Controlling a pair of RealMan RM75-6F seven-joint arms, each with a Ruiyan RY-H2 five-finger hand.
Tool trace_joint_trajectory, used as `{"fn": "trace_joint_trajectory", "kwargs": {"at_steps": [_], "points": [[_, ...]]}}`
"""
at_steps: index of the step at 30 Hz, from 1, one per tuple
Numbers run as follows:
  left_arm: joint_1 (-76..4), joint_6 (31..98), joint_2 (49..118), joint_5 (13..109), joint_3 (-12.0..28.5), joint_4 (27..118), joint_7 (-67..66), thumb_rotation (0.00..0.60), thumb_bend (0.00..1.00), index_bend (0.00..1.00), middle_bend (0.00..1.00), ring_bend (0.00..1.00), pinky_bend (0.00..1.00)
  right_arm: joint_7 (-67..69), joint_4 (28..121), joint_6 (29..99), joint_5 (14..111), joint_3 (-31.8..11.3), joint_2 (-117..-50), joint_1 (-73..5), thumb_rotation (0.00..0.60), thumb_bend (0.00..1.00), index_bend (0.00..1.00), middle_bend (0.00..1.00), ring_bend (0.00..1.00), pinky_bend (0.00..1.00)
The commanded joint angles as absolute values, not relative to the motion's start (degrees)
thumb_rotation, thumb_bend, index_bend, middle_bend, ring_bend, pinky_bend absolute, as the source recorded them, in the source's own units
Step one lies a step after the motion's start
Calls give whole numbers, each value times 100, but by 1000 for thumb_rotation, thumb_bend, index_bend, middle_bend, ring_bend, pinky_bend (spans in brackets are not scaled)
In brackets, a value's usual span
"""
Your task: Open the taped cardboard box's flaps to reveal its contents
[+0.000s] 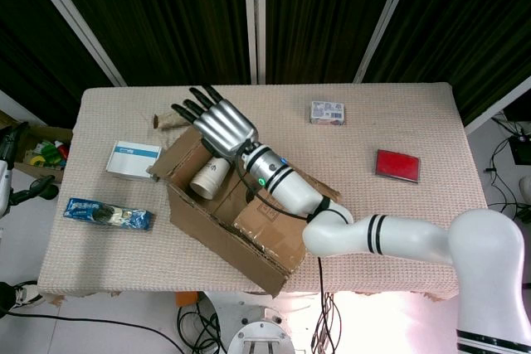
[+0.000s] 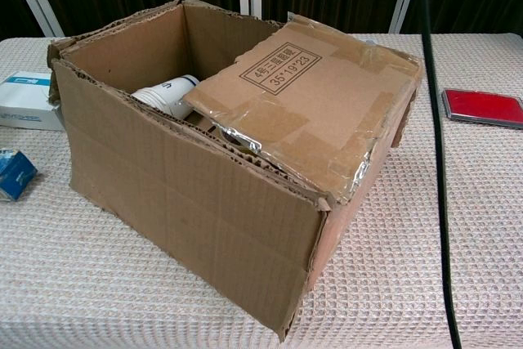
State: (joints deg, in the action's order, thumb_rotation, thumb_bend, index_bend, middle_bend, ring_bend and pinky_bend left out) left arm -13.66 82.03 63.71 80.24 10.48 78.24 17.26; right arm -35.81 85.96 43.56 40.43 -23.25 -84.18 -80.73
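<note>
The cardboard box (image 1: 249, 234) sits at the table's left-centre, its left half open. A white cup (image 1: 207, 178) lies inside, also seen as the cup (image 2: 167, 96) in the chest view. A taped flap (image 2: 315, 112) with a printed label still covers the box's right half (image 2: 196, 202). My right hand (image 1: 217, 123) hovers flat over the box's far rim, fingers spread, holding nothing. The far flap (image 1: 170, 120) is folded outward under its fingertips. The chest view shows no hand, only a black cable (image 2: 437, 161). My left hand shows partly at the far left edge of the head view.
A white and blue carton (image 1: 133, 159) and a blue packet (image 1: 108, 215) lie left of the box. A small box (image 1: 328, 112) sits at the back and a red case (image 1: 397, 165) on the right. Table edges run close to the box's front corner.
</note>
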Motion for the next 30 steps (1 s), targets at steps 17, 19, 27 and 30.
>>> {"fn": "trace_joint_trajectory", "kwargs": {"at_steps": [17,19,27,30], "points": [[-1461,8000,6466,7979,1028,7825,1626,0,0,37,132,75,166,-3805,9870,2935,1734,-788,-6761,-8996,600,675,347,301,0,0],[-1469,7997,6472,7986,1026,7837,1605,0,0,37,132,75,166,-3680,9843,2822,1875,-709,-6768,-9012,600,687,370,305,0,0],[-1490,7964,6480,7986,1019,7874,1551,0,0,37,132,75,166,-3299,10000,2705,2253,-402,-6672,-9123,600,749,443,334,0,0],[-1494,7951,6495,7990,1006,7872,1533,0,0,37,132,75,166,-3183,10109,2691,2346,-283,-6601,-9188,600,760,497,387,0,0]]}}
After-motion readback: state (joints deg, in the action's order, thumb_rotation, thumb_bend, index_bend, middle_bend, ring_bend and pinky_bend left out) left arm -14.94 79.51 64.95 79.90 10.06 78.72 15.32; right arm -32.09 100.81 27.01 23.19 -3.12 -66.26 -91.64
